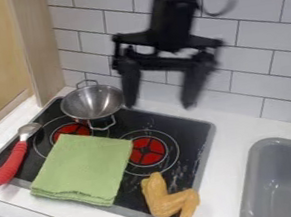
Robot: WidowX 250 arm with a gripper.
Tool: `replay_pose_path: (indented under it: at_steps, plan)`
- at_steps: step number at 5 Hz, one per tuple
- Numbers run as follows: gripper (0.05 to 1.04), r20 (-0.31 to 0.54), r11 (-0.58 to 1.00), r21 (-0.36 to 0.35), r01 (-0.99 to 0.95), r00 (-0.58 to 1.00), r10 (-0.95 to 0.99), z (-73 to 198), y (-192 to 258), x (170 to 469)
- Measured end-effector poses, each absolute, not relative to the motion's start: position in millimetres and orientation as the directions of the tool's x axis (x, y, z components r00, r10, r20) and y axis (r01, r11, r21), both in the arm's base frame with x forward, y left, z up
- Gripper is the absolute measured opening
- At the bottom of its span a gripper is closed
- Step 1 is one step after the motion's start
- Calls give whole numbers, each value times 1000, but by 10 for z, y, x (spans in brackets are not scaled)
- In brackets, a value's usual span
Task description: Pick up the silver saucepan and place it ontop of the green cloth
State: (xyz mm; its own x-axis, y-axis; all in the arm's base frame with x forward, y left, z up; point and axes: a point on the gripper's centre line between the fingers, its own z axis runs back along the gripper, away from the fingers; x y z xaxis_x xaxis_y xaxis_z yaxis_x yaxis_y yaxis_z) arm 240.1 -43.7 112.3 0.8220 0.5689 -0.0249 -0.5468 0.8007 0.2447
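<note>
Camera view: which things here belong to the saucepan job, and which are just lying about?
Part of the job:
- silver saucepan
- folded green cloth
- gripper, open above the stove

Just lying about:
- red-handled scoop
- brown toy chicken wing

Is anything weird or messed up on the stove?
Yes, a bit. The green cloth lies partly over a red burner, a funny place for cloth. The chicken wing lies right on the stovetop, not in the silver saucepan. Some pale marks near it could be smudges or shine. Nothing looks broken.
</note>
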Motion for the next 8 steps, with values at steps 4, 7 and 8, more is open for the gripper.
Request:
replay_pose_path:
  at_steps: [4, 7, 8]
  plan:
    - [998, 63, 753, 332, -568, 810, 583, 384, -49, 3471]
    - [998, 21, 724, 408, -557, 798, 602, 214, 359, 3467]
    - [998, 16, 745, 370, -555, 805, 593, 178, 393, 3507]
